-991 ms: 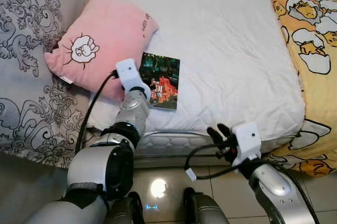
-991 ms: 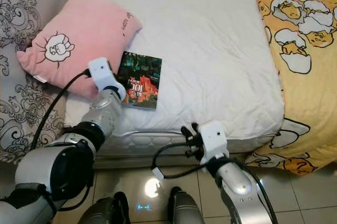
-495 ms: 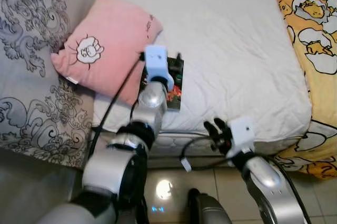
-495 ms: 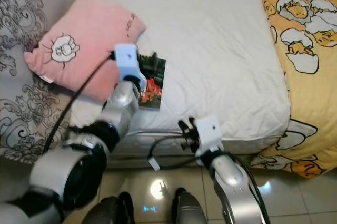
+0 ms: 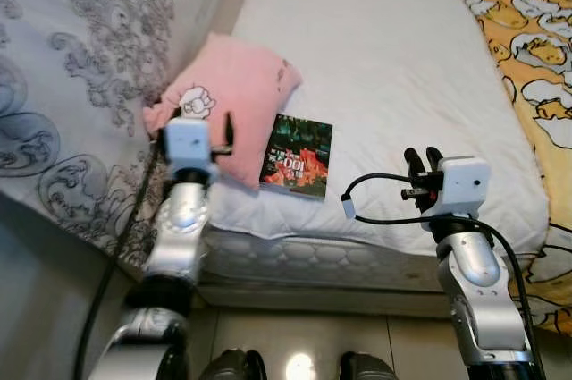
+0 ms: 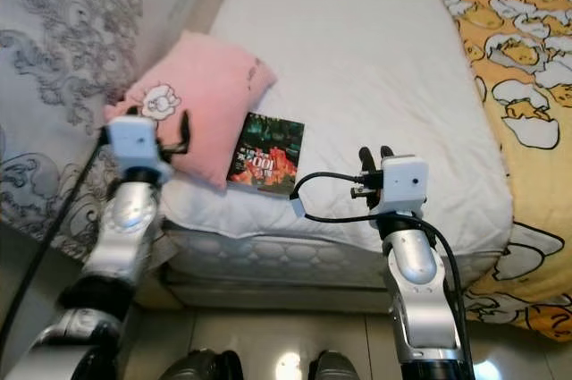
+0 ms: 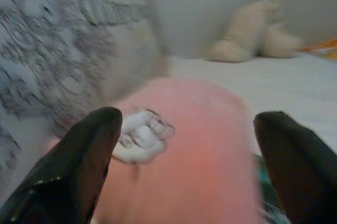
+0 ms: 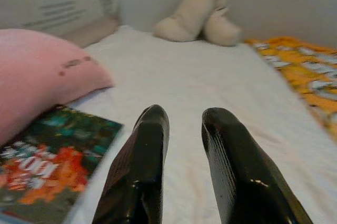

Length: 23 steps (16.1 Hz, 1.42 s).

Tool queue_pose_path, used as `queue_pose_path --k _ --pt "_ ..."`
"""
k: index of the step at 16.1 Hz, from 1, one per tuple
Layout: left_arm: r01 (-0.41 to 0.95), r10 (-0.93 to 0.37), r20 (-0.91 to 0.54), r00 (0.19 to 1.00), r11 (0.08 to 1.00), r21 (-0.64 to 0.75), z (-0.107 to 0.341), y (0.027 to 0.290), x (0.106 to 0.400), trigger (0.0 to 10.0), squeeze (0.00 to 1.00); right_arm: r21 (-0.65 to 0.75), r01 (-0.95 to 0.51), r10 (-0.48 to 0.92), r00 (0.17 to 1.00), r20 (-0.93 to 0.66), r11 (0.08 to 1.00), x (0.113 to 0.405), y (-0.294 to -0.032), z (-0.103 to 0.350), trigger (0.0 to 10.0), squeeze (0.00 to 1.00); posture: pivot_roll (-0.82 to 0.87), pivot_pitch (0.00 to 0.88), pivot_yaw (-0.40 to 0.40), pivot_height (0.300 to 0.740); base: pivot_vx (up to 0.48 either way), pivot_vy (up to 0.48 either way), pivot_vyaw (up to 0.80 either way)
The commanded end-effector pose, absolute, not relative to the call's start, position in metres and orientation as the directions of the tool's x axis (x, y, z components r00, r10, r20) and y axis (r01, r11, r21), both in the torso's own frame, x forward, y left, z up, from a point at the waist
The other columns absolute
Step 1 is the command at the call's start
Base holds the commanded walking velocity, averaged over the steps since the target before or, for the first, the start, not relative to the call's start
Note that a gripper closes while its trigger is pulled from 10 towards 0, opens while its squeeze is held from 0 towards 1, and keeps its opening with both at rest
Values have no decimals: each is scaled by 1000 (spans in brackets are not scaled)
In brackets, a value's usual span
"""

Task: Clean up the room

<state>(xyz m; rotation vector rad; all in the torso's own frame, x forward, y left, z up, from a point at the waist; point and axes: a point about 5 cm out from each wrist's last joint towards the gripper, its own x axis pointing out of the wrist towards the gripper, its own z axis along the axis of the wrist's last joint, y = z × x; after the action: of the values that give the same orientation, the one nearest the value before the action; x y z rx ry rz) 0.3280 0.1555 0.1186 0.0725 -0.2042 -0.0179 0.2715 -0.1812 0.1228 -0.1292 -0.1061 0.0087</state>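
Two grippers are up in front of me over the near edge of the white mattress [image 5: 393, 67]. I am taking the paperback book [image 5: 298, 156] as my landmark: it is lying flat near the mattress's front edge, cover up, dark green with orange-red art.

Left gripper [image 5: 198, 126]: I am seeing it hovering just in front of the pink pillow [image 5: 236, 98], which is touching the book's left edge. In the wrist view its black fingers [image 7: 79, 161] are spread wide and holding nothing, pointing at the pillow's white cartoon patch.

Right gripper [image 6: 374, 162]: it is sitting to the right of the book, clear of it, above bare mattress. Its fingers [image 8: 139, 166] are standing nearly together with a narrow gap, gripping nothing.

Grey patterned bedding [image 5: 80, 67] is rising to the left of the pillow. A yellow cartoon-print blanket [image 5: 527, 49] is draping well to the right of the book. Far behind the book, a cream plush toy [image 8: 197, 16] is resting at the head of the mattress.
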Motion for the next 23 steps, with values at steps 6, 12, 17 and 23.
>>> queue_pose_path --k 6,12,17,23 --pt "170 -171 46 984 985 17 82 135 308 10000 0 -101 62 -63 998 -8 993 269 -185 87 10000 1000 -203 0 68 740 0 -391 0" --pt "142 -143 -36 989 990 -22 68 140 304 10000 0 -127 61 -60 998 10 990 266 -187 81 10000 1000 -227 0 78 740 0 -444 0" --pt "155 -155 -34 987 988 6 66 144 304 10000 0 -151 18 -20 1000 -12 988 266 -182 77 10000 514 -225 0 78 740 134 -395 0" --pt "152 -148 -122 982 988 26 52 140 302 10000 0 -141 -15 8 998 -55 990 270 -179 70 10000 0 -217 0 85 740 0 -80 632"
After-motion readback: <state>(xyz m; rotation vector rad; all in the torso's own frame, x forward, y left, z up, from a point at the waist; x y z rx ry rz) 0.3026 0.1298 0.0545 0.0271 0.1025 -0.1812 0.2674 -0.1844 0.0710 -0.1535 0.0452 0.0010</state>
